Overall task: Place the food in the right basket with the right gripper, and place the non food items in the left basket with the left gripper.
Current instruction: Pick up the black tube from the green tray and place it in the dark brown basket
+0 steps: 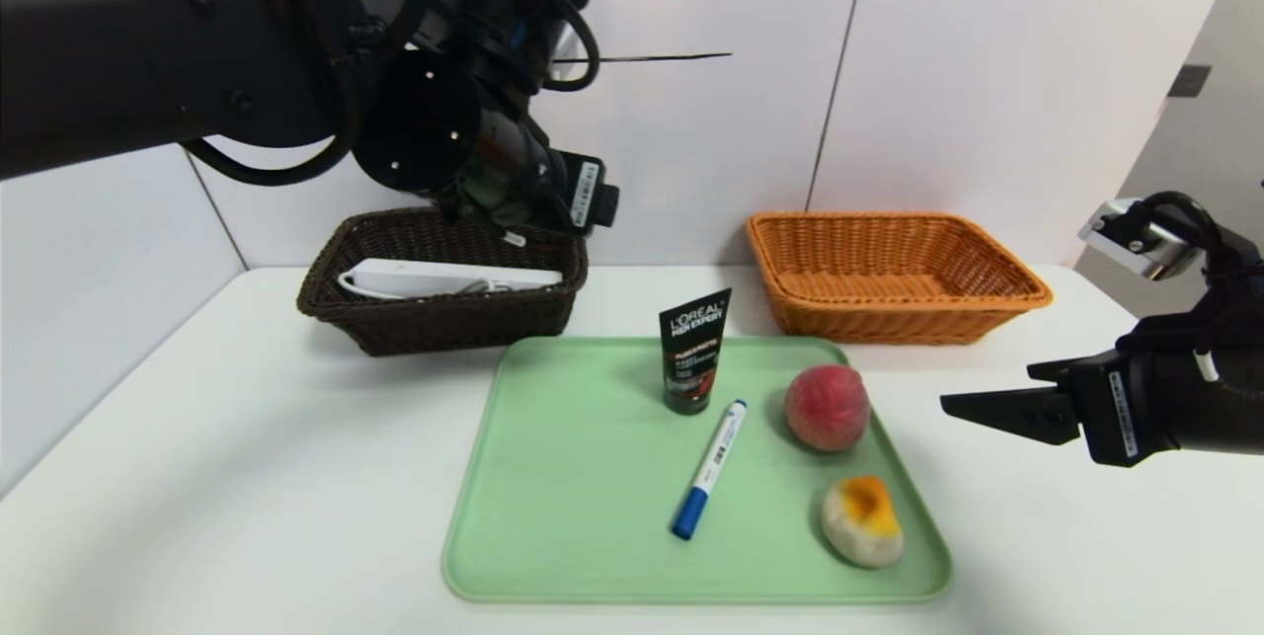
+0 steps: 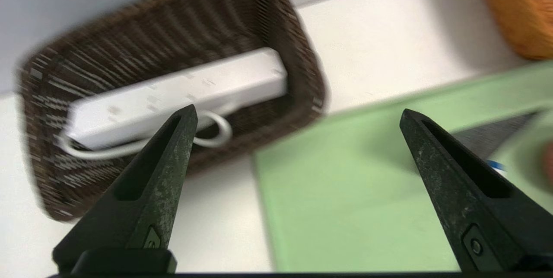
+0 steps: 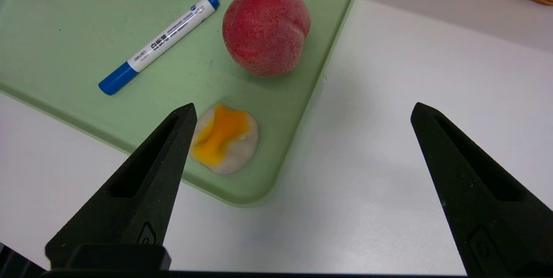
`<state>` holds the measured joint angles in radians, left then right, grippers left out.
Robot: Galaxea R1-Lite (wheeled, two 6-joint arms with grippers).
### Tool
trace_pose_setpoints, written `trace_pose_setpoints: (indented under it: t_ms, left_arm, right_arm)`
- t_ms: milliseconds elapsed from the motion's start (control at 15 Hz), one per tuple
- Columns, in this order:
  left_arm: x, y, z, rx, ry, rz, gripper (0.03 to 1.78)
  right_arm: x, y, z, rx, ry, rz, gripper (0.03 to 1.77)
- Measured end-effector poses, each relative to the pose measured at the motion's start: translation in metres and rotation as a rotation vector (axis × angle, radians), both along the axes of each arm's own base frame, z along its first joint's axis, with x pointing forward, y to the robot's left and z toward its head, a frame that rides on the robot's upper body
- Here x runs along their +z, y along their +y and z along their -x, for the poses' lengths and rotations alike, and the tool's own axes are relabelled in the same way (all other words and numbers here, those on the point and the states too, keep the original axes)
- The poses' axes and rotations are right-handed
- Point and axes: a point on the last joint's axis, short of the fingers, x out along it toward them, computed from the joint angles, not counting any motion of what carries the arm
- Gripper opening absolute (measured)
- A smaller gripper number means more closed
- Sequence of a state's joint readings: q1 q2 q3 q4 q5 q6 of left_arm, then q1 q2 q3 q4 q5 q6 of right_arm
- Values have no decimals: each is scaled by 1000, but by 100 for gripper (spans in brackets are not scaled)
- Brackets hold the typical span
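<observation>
The right gripper [image 3: 302, 183] hovers with fingers spread wide and empty over the table just off the green tray [image 1: 553, 536], angled toward the bun [image 1: 862, 520] and peach [image 1: 828, 406] at its 3 o'clock edge. At 11 o'clock, the left gripper [image 2: 298, 183], jaws also parted, hangs above the dark basket [image 1: 434, 319] holding 1 power strip [image 1: 444, 277]; the tube [image 1: 693, 351] and marker [image 1: 709, 469] await on the tray, and the orange basket [image 1: 894, 275] holds no food yet.

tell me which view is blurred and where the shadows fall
Left wrist view: motion-smeared, the dark basket and power strip streaked. Right wrist view: sharp, the peach casting a soft shadow on the tray. Head view: sharp, soft shadows beside the tube and marker.
</observation>
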<state>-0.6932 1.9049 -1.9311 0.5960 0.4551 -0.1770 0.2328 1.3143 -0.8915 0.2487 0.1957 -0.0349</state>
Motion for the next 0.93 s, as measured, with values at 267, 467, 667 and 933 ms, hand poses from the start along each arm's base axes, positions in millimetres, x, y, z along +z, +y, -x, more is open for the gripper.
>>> trace_pose_setpoints:
  t_ms: [267,467,667,933]
  left_arm:
    - [-9,-29,27,-10,90,114,167]
    - [-19,-38,47,-18,183,144,168]
    - [-39,-42,64,-73,264,115,169]
    - [-71,-45,72,-155,277,84,169]
  right_arm:
    - [-2,-1,4,-2,0,0,171]
    - [-1,-4,6,-11,-4,-2,171]
    - [-1,-5,7,-14,-7,-1,171]
    - [-2,-6,6,-20,-1,0,171]
